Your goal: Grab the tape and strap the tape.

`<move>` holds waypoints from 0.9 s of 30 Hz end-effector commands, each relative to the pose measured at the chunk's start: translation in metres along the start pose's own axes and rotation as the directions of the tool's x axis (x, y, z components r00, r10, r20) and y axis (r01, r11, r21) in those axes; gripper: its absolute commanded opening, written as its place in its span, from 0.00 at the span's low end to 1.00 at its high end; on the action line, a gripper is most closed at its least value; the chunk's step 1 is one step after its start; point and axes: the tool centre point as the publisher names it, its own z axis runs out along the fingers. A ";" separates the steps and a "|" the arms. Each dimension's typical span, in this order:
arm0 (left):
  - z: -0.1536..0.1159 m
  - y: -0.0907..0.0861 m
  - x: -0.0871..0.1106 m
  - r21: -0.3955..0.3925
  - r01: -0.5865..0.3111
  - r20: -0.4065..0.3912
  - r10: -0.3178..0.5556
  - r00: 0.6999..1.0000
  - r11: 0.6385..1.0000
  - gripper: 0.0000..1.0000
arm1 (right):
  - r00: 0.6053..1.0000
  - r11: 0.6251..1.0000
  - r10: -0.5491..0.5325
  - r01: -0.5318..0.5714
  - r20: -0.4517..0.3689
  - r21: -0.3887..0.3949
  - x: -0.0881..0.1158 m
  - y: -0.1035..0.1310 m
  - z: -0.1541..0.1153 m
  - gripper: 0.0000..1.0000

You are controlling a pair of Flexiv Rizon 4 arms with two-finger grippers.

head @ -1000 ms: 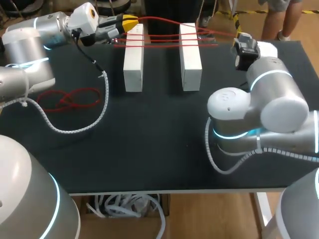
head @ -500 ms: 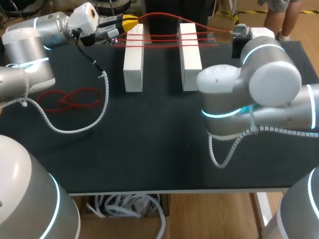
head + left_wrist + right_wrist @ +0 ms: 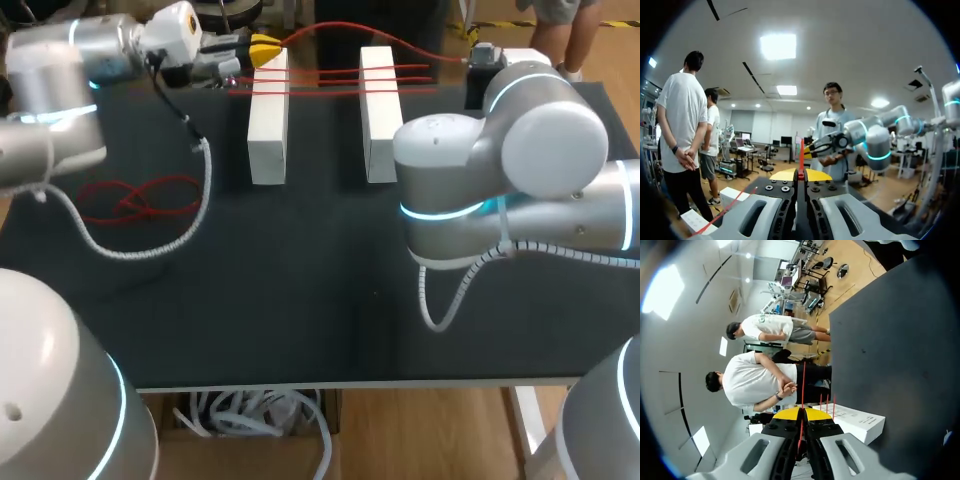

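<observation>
Head view: three passes of thin red tape (image 3: 325,80) already span the two white rectangular blocks (image 3: 268,120) between left jaws and right jaws, each clamped on its raised strand, so strapping looks partly done.

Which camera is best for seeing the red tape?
The head view is best. There the red tape runs in several strands across both white blocks. The wrist views show only a thin strand pinched in the left pincer and in the right pincer, plus short bits near a block.
</observation>
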 end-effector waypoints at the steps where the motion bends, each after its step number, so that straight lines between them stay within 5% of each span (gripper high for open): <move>1: -0.001 -0.021 -0.010 -0.572 0.256 -0.026 -0.330 0.944 0.779 0.00 | 1.000 1.000 -0.001 0.001 0.006 0.003 0.002 0.002 -0.001 0.00; 18: -0.001 -0.021 -0.010 -0.572 0.256 -0.026 -0.330 0.944 0.779 0.00 | 1.000 1.000 -0.001 0.001 0.006 0.003 0.002 0.002 -0.001 0.00; 21: 0.007 -0.024 -0.013 -0.713 0.236 0.017 -0.320 0.947 0.660 0.00 | 1.000 1.000 -0.001 0.001 0.006 0.003 0.002 0.002 -0.001 0.00; 27: 0.018 -0.033 -0.012 -0.865 0.141 0.069 -0.164 0.984 0.482 0.00 | 1.000 1.000 -0.001 0.001 0.006 0.003 0.002 0.002 -0.001 0.00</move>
